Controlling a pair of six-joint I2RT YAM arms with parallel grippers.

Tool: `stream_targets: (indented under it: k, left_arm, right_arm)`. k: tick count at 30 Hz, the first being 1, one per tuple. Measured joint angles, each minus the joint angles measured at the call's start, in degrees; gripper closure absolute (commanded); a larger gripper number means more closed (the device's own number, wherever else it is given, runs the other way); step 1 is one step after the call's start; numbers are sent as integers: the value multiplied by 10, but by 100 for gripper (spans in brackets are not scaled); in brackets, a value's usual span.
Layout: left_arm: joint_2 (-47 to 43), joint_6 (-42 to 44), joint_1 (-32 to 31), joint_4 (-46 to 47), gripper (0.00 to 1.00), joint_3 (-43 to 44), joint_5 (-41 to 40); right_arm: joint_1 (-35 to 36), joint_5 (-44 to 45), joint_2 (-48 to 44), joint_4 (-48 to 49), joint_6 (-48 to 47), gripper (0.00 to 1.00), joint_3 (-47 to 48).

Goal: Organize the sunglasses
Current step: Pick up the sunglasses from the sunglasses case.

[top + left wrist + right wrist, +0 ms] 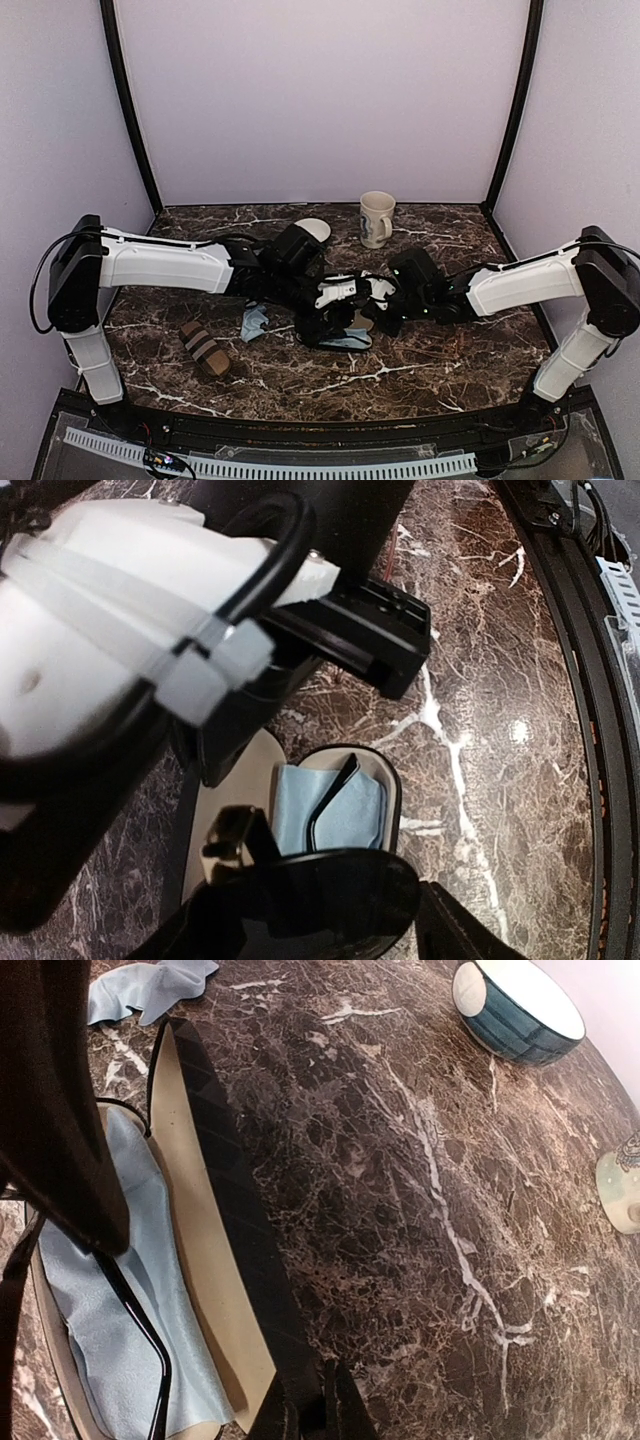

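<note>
The sunglasses hang over the open black checkered case. One dark lens lies between the fingers of my left gripper, and a thin arm reaches down onto the blue cloth inside the case. Those fingers stand apart on either side of the lens; whether they press on it does not show. My right gripper is shut on the edge of the case's raised lid, at the case's right side. Seen from above, both grippers meet over the case at mid table.
A brown striped case lies at the front left, with a loose blue cloth beside it. A patterned mug and a bowl stand at the back of the marble table.
</note>
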Motion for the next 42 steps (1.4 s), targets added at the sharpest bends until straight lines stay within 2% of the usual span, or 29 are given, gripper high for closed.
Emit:
stream_targets:
  k: [14, 22, 33, 42]
  left_arm:
    - [25, -2, -4, 0, 30, 0, -2]
    - [28, -4, -4, 4, 30, -6, -19]
    - [-61, -57, -3, 73, 31, -133, -41]
    - [-68, -85, 13, 95, 32, -153, -73]
  right_arm:
    - [2, 9, 0, 5, 4, 100, -1]
    - [18, 48, 0, 5, 4, 100, -4]
    - [23, 78, 0, 7, -3, 100, -9]
    - [26, 83, 0, 10, -3, 100, -9]
